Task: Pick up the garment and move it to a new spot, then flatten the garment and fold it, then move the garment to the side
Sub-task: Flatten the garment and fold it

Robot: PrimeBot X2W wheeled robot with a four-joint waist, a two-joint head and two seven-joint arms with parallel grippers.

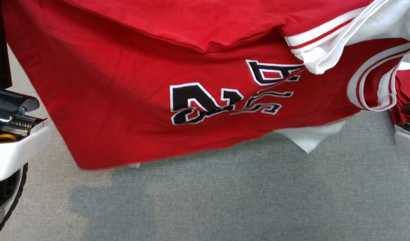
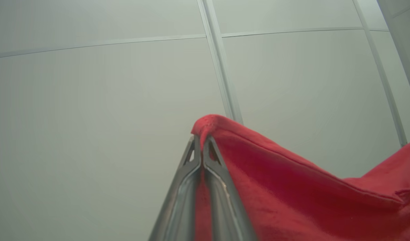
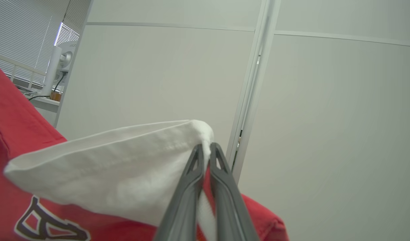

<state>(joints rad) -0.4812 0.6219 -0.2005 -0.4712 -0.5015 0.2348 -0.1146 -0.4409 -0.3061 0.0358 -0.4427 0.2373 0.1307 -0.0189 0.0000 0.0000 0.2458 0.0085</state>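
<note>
Left: left gripper [image 2: 202,140] clamped tight, both long dark fingers pressed together on a hemmed corner of the red cotton jersey with black-and-white block lettering [image 2: 292,187]. A nub of red cloth pokes above the tips. Fingers point up at a pale panelled wall [image 2: 91,100].

Middle, head view: jersey hangs as a wide sheet, lettering turned sideways and creased across. Lower edge slopes and looks clear of the grey table top [image 1: 258,201], shadow beneath. A corner of white cloth peeks out under the hem.

Right: right gripper [image 3: 206,147] likewise closed, pinching the edge of the jersey's white fabric sleeve [image 3: 118,160]. This end is bunched, sleeve flopped over the red body.

Relation that matters: the jersey's long axis runs side to side between the two grippers, cloth hanging below both. Neither arm is nearer, each owns one end. Judgement: lowering must be even and spread apart, and the right end will want more smoothing.
</note>
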